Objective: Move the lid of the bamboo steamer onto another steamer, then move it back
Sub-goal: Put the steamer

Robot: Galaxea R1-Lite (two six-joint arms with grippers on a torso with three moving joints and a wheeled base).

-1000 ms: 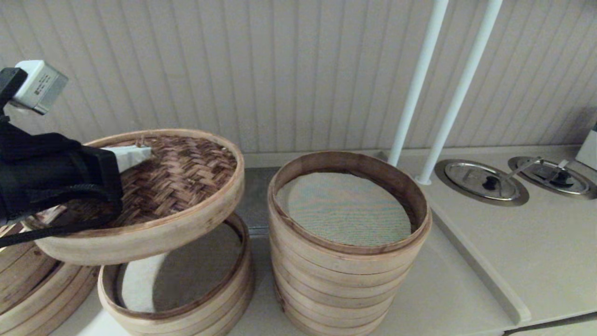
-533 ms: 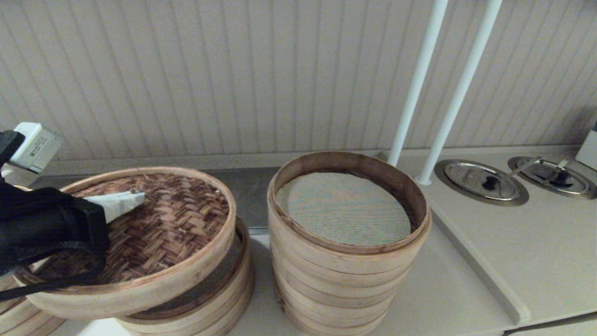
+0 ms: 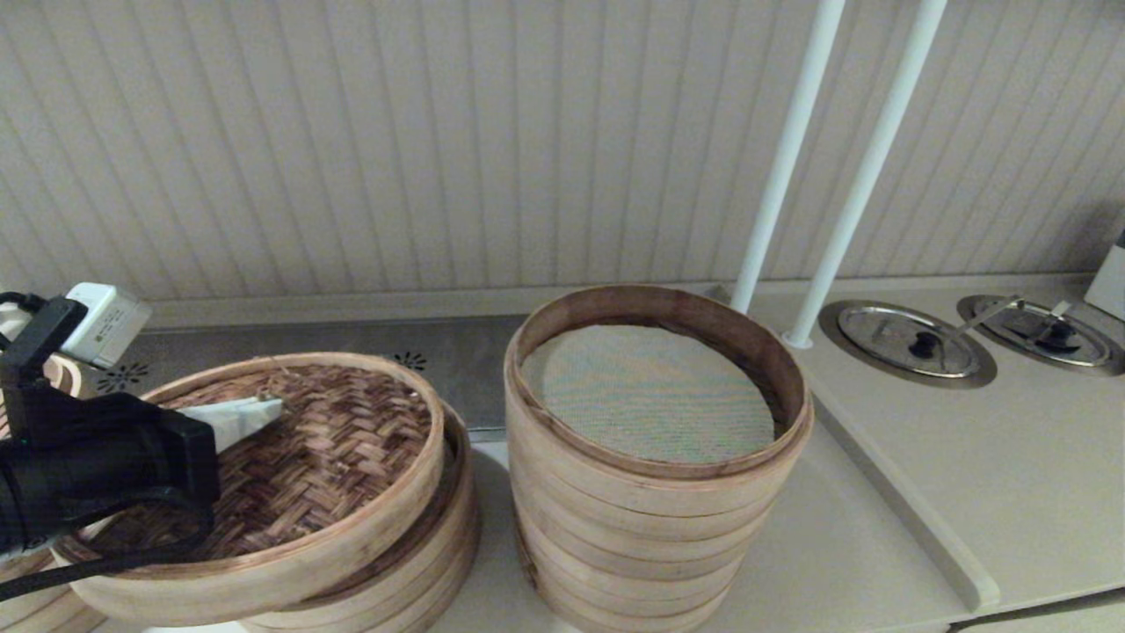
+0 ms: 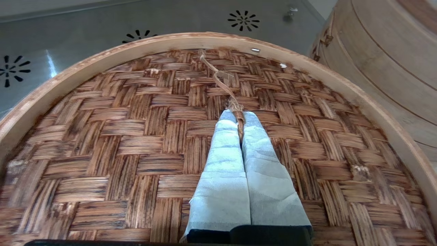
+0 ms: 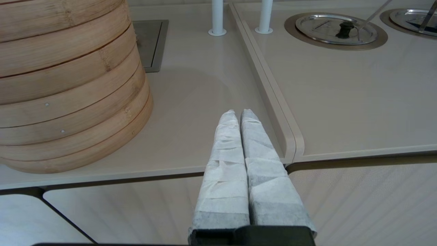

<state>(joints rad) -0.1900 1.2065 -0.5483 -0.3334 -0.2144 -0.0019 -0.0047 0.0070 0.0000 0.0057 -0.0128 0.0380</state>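
The bamboo steamer lid (image 3: 334, 457), with its pale hoop and dark herringbone weave, lies slightly tilted over the low steamer (image 3: 422, 563) at the left, shifted a little toward the left. My left gripper (image 3: 264, 406) reaches over the weave (image 4: 136, 136). It is shut (image 4: 239, 116) on the lid's thin brown strap (image 4: 222, 78). To the right stands the tall steamer stack (image 3: 650, 527), uncovered, its grey-green mesh liner (image 3: 646, 391) showing. My right gripper (image 5: 239, 114) is parked shut and empty over the counter's front edge, beside the stack (image 5: 68, 85).
Two white poles (image 3: 778, 176) rise behind the tall stack. Two steel covers (image 3: 910, 343) are set into the counter at the right, past a raised ridge (image 3: 896, 510). A perforated metal strip (image 3: 457, 352) runs along the wall. More bamboo trays (image 3: 22, 598) show at the far left.
My left gripper has lowered the lid, still holding its strap, from well above the low steamer down onto it. The low steamer's inside is now covered. The right arm has not moved.
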